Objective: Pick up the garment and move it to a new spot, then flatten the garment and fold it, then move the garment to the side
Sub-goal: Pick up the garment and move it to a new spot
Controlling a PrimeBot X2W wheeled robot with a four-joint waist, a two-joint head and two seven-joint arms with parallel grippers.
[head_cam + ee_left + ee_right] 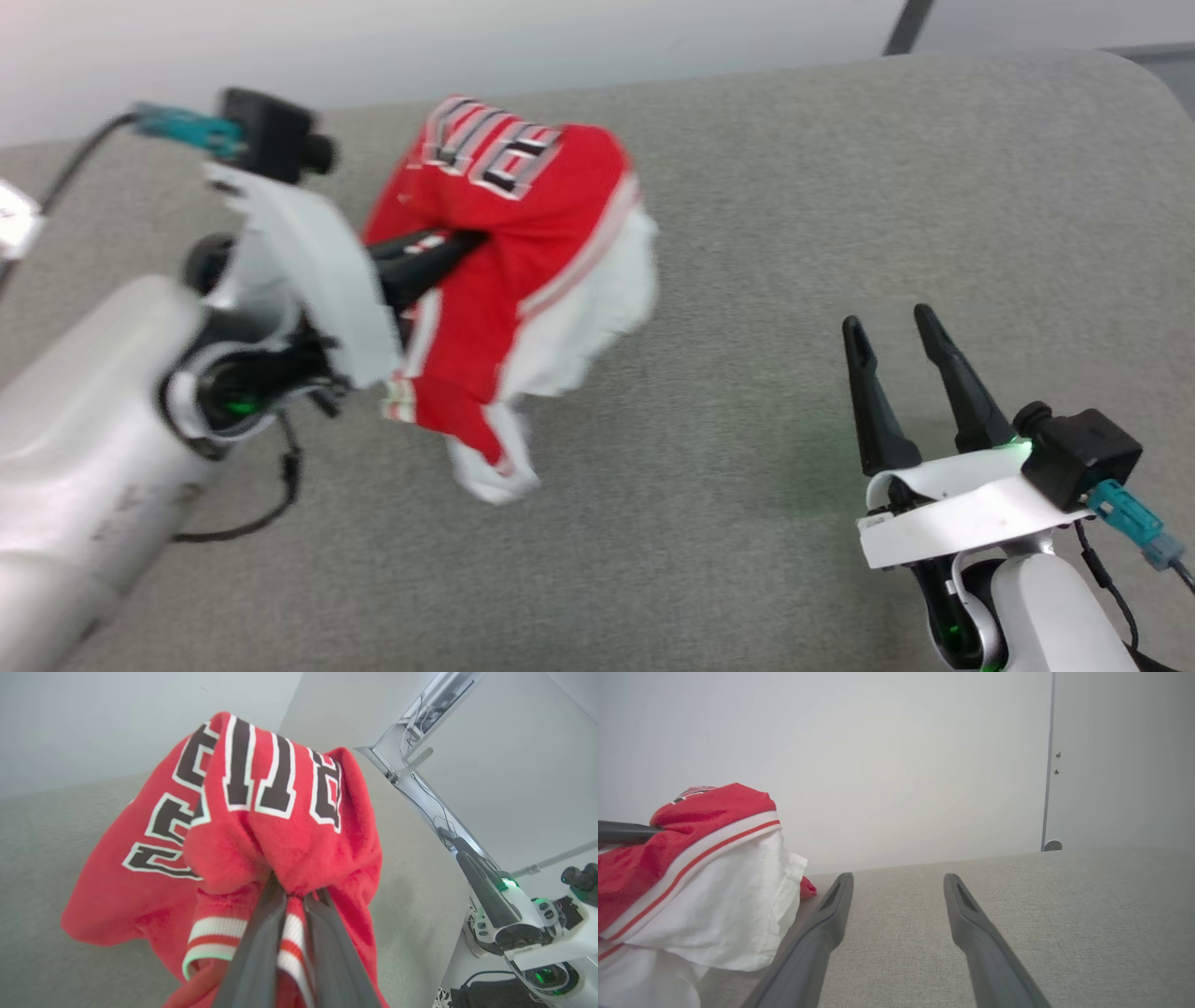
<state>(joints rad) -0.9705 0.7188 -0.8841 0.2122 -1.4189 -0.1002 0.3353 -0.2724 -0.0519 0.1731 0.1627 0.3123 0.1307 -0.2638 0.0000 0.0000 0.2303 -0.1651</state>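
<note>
The garment (pixel 532 243) hangs bunched over the left part of the worktop (pixel 840 168), with the left hand (pixel 457 247) reaching into it from the left. Well apart on the right, the right hand (pixel 887 322) sits nearer the front, its fingers pointing toward the wall (pixel 467 47) behind.

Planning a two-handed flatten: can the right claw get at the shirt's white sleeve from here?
Probably yes. The right claw stands open, with bare grey surface between it and the white sleeve, which hangs on the shirt side facing it. The left claw grips the shirt from the other side.
</note>
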